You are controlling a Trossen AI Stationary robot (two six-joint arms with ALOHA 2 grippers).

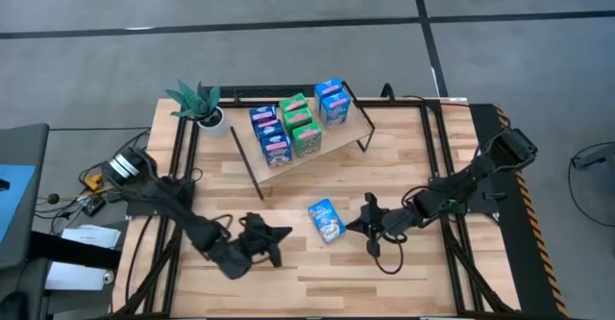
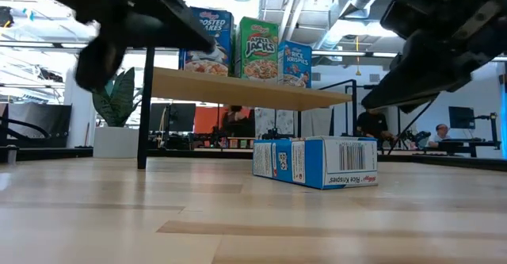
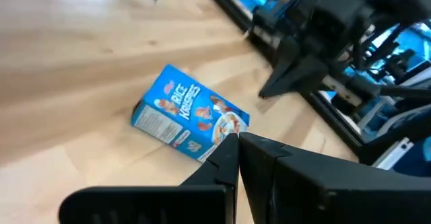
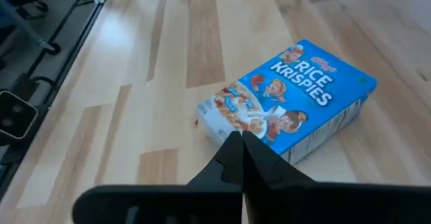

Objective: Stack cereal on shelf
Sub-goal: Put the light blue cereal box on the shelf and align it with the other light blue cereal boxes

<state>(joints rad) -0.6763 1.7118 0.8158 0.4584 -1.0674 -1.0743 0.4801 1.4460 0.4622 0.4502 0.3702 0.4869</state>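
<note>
One blue cereal box (image 1: 326,220) lies flat between clenched, empty left gripper (image 1: 285,232) and right gripper (image 1: 352,227); potted plant (image 1: 199,105) beside shelf (image 1: 354,128).

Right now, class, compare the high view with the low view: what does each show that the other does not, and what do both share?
Only the high view shows both arms whole, with the left hand and right hand flanking the fallen box, plus the potted plant's white pot and all the boxes on the shelf. Only the low view shows the room behind, with a person seated, and the barcode end of the fallen box. Both show the blue box lying flat on the table.
</note>
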